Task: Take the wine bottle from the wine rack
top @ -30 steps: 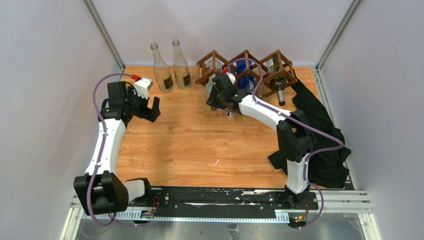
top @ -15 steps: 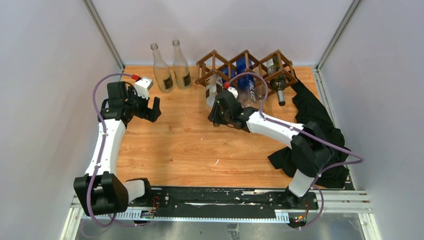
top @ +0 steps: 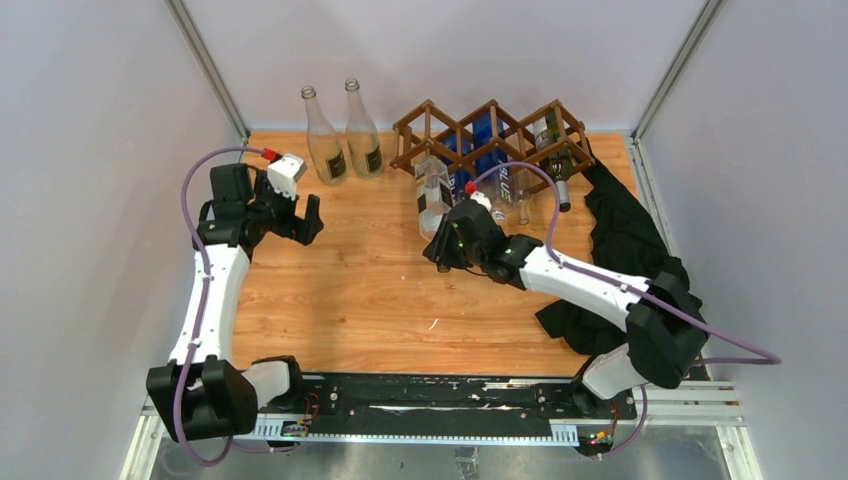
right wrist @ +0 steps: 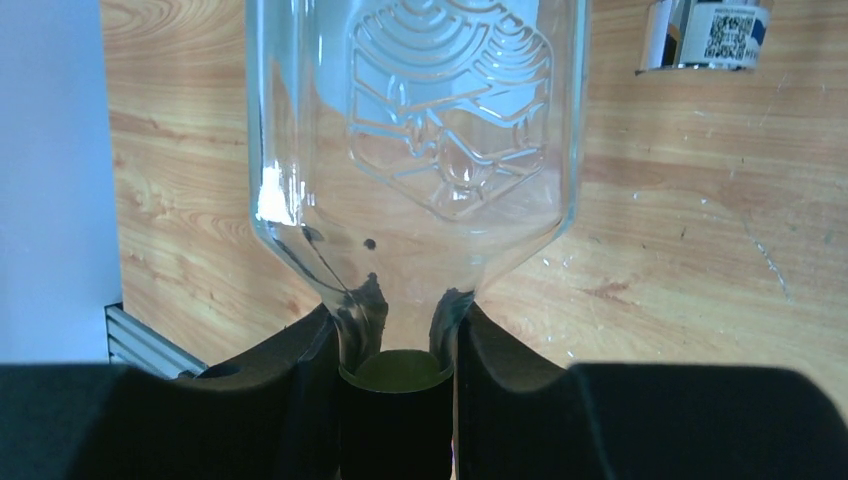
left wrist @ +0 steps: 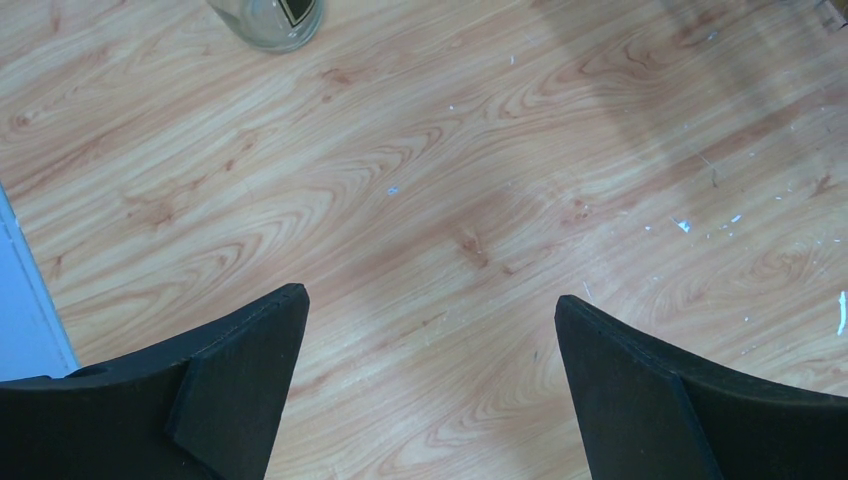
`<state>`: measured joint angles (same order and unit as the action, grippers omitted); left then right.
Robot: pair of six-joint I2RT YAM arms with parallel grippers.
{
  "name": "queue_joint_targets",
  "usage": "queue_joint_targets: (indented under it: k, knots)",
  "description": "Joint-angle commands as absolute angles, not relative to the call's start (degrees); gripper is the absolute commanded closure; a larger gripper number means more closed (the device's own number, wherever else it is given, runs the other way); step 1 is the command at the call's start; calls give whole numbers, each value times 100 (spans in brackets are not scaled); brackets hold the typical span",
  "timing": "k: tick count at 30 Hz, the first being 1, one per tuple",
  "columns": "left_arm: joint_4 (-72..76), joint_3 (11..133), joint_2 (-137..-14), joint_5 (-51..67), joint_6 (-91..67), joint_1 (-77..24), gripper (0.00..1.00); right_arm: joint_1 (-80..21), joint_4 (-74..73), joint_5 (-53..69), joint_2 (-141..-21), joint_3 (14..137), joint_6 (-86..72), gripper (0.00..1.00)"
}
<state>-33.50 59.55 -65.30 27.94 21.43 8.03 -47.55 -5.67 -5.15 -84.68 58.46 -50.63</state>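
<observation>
Right fingers (right wrist: 300,400) gripping wine bottle (right wrist: 420,150) neck, wine rack (top: 461,126) behind

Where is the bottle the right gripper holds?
Top view, right of centre: the clear bottle is just in front of the wine rack's left cell, its neck clamped in the right gripper, base toward the rack.

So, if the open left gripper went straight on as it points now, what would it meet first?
Probably the light wooden tabletop: only bare wood shows ahead of the left gripper. The clear glass bottle stands left of that line. Depth is unclear.
</observation>
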Motion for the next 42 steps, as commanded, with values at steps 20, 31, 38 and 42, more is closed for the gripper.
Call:
queue_joint_targets:
  k: [20,31,38,42]
  knots:
    - [-4608,5727,-5348,3094,4881,-704,0,-5000,-856,1151,-7601,6100,-4665,100]
    - [-4746,5506,-4419,2997,6648,-2171,0,-5250,-2761,2171,-8081,7565,-4103,100]
    - [-4646,5464,-4434,2734,6759,-3000,0,-5708,-4071,2303,-8550,8601,-3631,100]
    - [-4413,5357,-4441,2692,6547,-3321,0,-6030,-4354,2352,-8862,9017,-3486,100]
